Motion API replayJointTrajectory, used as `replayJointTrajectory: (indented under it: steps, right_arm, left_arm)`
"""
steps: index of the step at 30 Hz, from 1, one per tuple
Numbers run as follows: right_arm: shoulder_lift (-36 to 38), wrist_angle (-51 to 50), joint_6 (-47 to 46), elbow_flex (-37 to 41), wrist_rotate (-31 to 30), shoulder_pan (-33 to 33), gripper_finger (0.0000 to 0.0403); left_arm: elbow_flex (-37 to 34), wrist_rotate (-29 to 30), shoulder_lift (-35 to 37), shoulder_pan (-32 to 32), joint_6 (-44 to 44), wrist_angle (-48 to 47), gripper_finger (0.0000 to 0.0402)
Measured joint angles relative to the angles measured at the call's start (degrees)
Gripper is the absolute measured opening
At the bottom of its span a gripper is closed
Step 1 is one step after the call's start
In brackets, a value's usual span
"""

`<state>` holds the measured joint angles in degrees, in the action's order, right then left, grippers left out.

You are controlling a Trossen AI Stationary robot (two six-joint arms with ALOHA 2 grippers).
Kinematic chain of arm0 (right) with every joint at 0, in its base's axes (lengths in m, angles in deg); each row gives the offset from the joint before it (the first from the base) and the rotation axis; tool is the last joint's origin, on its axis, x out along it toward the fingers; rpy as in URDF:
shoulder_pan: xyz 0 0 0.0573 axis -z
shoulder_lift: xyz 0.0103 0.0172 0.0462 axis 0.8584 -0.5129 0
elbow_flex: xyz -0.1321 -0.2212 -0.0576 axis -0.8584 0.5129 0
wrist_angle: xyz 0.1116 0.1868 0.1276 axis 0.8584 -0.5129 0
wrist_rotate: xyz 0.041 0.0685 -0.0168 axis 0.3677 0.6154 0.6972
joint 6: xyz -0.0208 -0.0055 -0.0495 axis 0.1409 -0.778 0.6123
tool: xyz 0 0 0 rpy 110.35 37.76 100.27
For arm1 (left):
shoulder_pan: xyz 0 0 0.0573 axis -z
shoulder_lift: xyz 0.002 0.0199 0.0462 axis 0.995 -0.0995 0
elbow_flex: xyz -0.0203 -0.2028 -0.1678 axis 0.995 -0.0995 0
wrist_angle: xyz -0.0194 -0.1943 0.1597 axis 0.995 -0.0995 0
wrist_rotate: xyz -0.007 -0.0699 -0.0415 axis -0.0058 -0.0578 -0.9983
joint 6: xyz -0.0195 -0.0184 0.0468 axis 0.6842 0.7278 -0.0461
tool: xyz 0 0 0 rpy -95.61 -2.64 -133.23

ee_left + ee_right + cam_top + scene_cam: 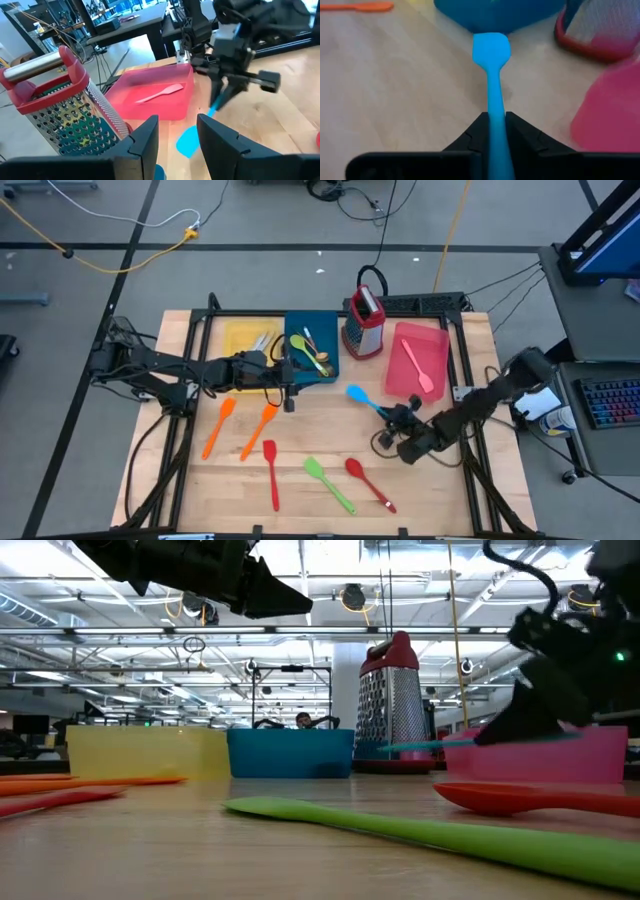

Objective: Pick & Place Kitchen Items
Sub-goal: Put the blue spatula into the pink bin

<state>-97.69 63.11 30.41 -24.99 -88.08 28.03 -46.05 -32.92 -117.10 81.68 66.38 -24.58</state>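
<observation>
My right gripper [495,131] is shut on a blue spatula [362,398] over the table's middle right, beside the pink tray [430,345]. The spatula's head [491,50] points toward the blue tray [312,345]. My left gripper [177,135] is open and holds nothing. It hovers at the blue tray's near edge [290,388]. Two orange spatulas [218,427], a red spatula [271,472], a green spatula [328,483] and a red spoon [368,483] lie flat on the table. A pink spatula [418,367] lies in the pink tray. My right gripper pinches the blue spatula's handle [495,107] between its two fingers [520,132]. It comes slanting down from the table's right, and the handle runs on forward from the fingers. The spatula [470,744] is lifted clear of the table and roughly level.
A steel grater with a red handle [365,320] stands between the blue and pink trays. The yellow tray [250,340] holds cutlery, and the blue tray holds several utensils. Bare wood lies between the grippers [320,415]. Cables trail by the right arm.
</observation>
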Motion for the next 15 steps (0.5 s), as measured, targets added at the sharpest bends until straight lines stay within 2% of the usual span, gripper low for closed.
replayJointTrajectory:
  steps: [7, 11, 15]
  right_arm:
    - [12.5, 0.0, 14.0, 0.0, -1.9, 3.3, 0.004]
    - [19.1, -5.9, 13.4, -0.1, -7.6, 6.1, 0.0042]
    - [23.9, -15.9, 7.9, -0.1, -7.7, 11.4, 0.0042]
  left_arm:
    - [0.0, 0.0, 0.0, 0.0, 0.0, -0.1, 0.0141]
    - [0.0, 0.0, 0.0, 0.0, 0.0, -0.1, 0.0141]
    - [0.0, 0.0, 0.0, 0.0, 0.0, -0.1, 0.0141]
